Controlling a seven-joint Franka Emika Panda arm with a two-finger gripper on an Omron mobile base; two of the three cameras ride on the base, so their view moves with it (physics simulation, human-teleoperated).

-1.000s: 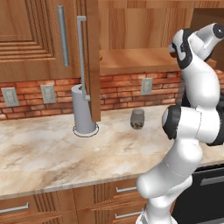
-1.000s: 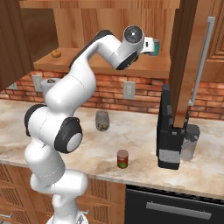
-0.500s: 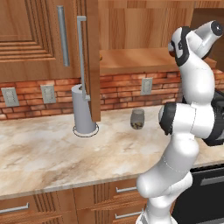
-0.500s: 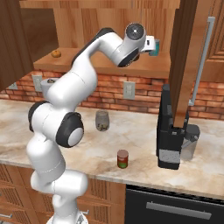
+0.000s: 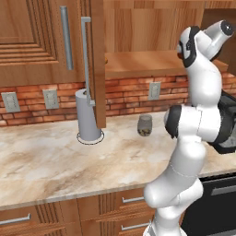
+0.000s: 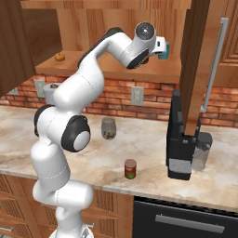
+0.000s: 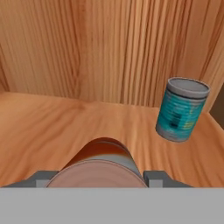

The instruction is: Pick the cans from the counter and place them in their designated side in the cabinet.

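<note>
My gripper (image 7: 100, 176) is up at the cabinet's shelf board (image 7: 43, 127), shut on a short red can (image 7: 103, 158) whose metal top faces the camera between the two fingertips (image 7: 43, 177). The held can hangs low over the board. In the right base view my hand (image 6: 149, 41) is at the shelf (image 6: 93, 69). A second red can (image 6: 130, 168) stands upright on the counter (image 6: 139, 153) near its front edge. The cabinet's open door (image 6: 195, 60) hangs to the right of my hand.
A teal-blue can (image 7: 181, 109) stands on the shelf ahead and to the right of the held can, also seen as a teal-blue can (image 6: 163, 49). A glass jar (image 6: 108, 128) and a dark coffee machine (image 6: 183, 144) are on the counter. A paper-towel holder (image 5: 87, 115) stands left.
The arm has stretched slightly further up and in toward the shelf, with the can still in the gripper. Nothing on the counter has moved.
</note>
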